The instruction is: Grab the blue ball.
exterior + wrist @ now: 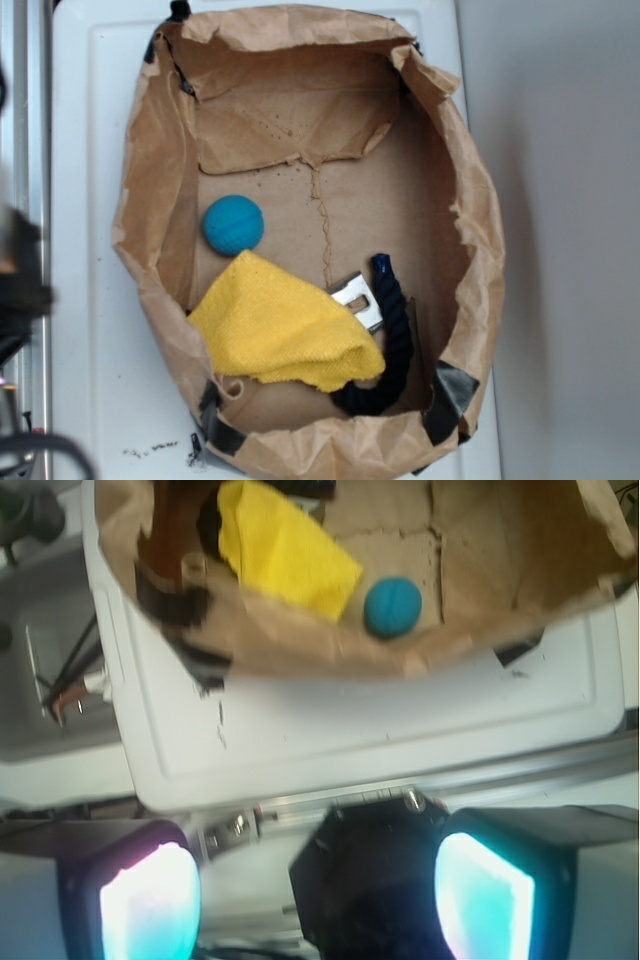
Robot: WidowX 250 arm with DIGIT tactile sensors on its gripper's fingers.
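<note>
I see the gripper (315, 905) with fingers (150, 905) spread wide, nothing between them, touching nothing. It hangs over the white tray's (400, 730) edge, well apart from the blue ball (233, 224). Ball rests on the paper bag (150, 150) floor, just beside the yellow cloth (285, 325).

The bench (90, 200) was a white moulded panel with a raised rim. A brown paper bag (150, 150), opened wide, crumpled and patched with black tape at its corners, lay directly on it and covered most of the surface. In the wrist view, bench and bag lay ahead of the jaws and apart from them. Dark specks marked the bench beside one taped corner.
</note>
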